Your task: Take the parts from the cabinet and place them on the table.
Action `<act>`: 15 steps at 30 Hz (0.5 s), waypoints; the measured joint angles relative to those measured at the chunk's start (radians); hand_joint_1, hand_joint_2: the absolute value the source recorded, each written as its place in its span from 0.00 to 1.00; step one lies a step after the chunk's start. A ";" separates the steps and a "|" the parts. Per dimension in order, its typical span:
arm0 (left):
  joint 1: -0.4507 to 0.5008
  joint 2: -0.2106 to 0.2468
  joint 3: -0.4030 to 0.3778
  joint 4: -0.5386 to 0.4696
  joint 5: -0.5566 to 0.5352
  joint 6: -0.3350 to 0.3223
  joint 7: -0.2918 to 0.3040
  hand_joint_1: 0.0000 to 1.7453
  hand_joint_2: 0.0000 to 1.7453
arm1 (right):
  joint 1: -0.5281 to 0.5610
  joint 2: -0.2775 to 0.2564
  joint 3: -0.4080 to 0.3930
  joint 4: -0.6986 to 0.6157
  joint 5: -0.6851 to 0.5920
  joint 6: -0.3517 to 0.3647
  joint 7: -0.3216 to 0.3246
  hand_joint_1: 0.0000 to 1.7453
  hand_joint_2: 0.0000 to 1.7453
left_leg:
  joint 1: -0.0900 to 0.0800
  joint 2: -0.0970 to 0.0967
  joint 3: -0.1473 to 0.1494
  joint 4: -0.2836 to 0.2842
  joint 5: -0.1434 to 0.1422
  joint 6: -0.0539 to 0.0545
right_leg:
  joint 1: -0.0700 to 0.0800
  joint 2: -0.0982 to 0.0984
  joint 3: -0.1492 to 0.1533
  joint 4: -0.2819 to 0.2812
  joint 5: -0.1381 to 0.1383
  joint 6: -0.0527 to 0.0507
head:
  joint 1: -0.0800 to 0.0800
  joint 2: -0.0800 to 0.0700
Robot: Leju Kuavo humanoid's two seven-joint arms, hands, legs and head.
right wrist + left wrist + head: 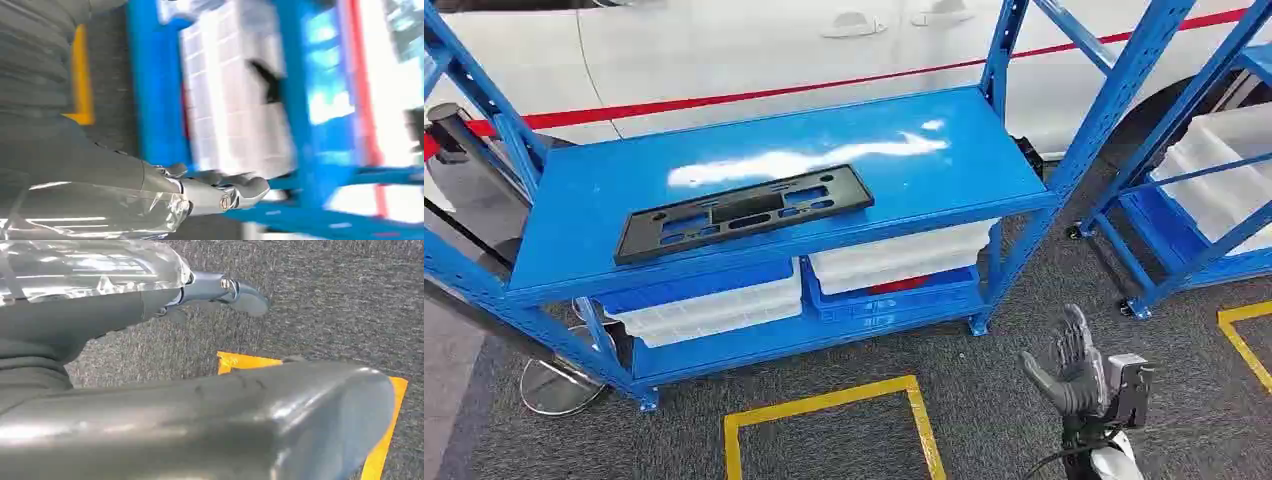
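Head view: the black plastic part (744, 212) is lying flat on the top shelf of the blue rack (984, 165), toward its left and near edge, with white bins (902, 256) sitting on the shelf below. The right hand (1072, 362) is raised at the near right, over grey carpet (984, 400), fingers apart, gripping nothing.

Left wrist view: the left hand (220, 290) is pointing over carpet and yellow floor tape (385, 450), fingers straight, holding nothing.

Right wrist view: blurred, the right hand is facing the rack and bins.

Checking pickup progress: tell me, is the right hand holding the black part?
No: the black part lies flat on the blue shelf, while the right hand is raised, holding nothing.
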 joint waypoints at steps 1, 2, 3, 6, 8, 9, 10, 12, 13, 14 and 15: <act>0.000 -0.001 -0.004 0.001 -0.001 0.000 0.002 0.00 0.00 | 0.004 0.000 -0.002 -0.039 0.011 0.004 -0.005 0.00 1.00 | 0.000 0.000 0.000 0.000 0.000 0.000 | 0.000 0.000 0.000 0.000 0.000 0.000 | 0.000 0.000; -0.001 -0.002 -0.009 0.001 -0.002 0.000 0.003 0.00 0.00 | 0.008 -0.001 -0.002 -0.080 0.024 0.009 -0.009 0.00 1.00 | 0.000 0.000 0.000 0.000 0.000 0.000 | 0.000 0.000 0.000 0.000 0.000 0.000 | 0.000 0.000; -0.001 -0.003 -0.014 0.002 -0.002 0.001 0.004 0.00 0.00 | 0.012 -0.002 -0.002 -0.116 0.035 0.014 -0.014 0.00 1.00 | 0.000 0.000 0.000 0.001 0.000 0.000 | 0.000 0.000 0.000 0.000 0.000 0.001 | 0.000 0.000; -0.003 -0.006 -0.023 0.004 -0.004 0.002 0.009 0.00 0.00 | 0.024 -0.005 -0.001 -0.225 0.067 0.021 -0.027 0.00 1.00 | -0.007 0.001 -0.006 0.008 -0.004 0.020 | -0.008 -0.001 0.000 -0.007 0.005 0.015 | 0.000 0.000; -0.005 -0.010 -0.033 0.005 -0.005 0.003 0.012 0.00 0.00 | 0.029 -0.012 0.002 -0.310 0.092 0.029 -0.041 0.00 1.00 | 0.007 0.001 0.018 -0.044 0.023 0.038 | -0.002 -0.001 0.013 -0.022 0.008 0.024 | -0.001 0.000; -0.006 -0.015 -0.037 0.005 -0.005 0.003 0.013 0.00 0.00 | 0.030 -0.016 0.004 -0.335 0.100 0.031 -0.044 0.00 1.00 | 0.004 0.004 0.031 -0.060 0.031 0.036 | -0.005 -0.002 0.013 -0.014 0.004 0.026 | 0.000 0.000; -0.008 -0.019 -0.045 0.007 -0.006 0.005 0.016 0.00 0.00 | 0.029 -0.023 0.010 -0.380 0.115 0.032 -0.048 0.00 1.00 | 0.007 0.005 0.039 -0.078 0.038 0.041 | -0.004 0.000 -0.012 0.036 -0.028 0.029 | 0.000 0.000; -0.012 -0.025 -0.054 0.010 -0.006 0.006 0.023 0.00 0.00 | 0.035 -0.033 0.031 -0.452 0.137 0.032 -0.051 0.00 0.00 | 0.006 0.005 0.038 -0.077 0.038 0.043 | -0.008 0.000 -0.088 0.180 -0.094 0.035 | 0.000 0.000; -0.012 -0.028 -0.061 0.010 -0.005 0.006 0.027 0.00 0.00 | 0.040 -0.036 0.043 -0.484 0.149 0.031 -0.052 0.00 1.00 | 0.007 0.004 0.038 -0.076 0.035 0.043 | -0.013 0.000 -0.117 0.229 -0.103 0.041 | 0.000 0.000; -0.012 -0.032 -0.067 0.012 -0.005 0.008 0.030 0.00 0.00 | 0.042 -0.040 0.057 -0.512 0.160 0.028 -0.051 0.00 1.00 | 0.008 0.003 0.038 -0.072 0.032 0.040 | -0.018 0.000 -0.127 0.236 -0.091 0.046 | 0.000 0.000; -0.012 -0.036 -0.071 0.013 -0.004 0.009 0.032 0.00 0.00 | 0.042 -0.045 0.073 -0.539 0.171 0.024 -0.049 0.00 1.00 | 0.011 0.001 0.038 -0.063 0.026 0.034 | -0.024 -0.001 -0.115 0.201 -0.055 0.053 | 0.000 0.000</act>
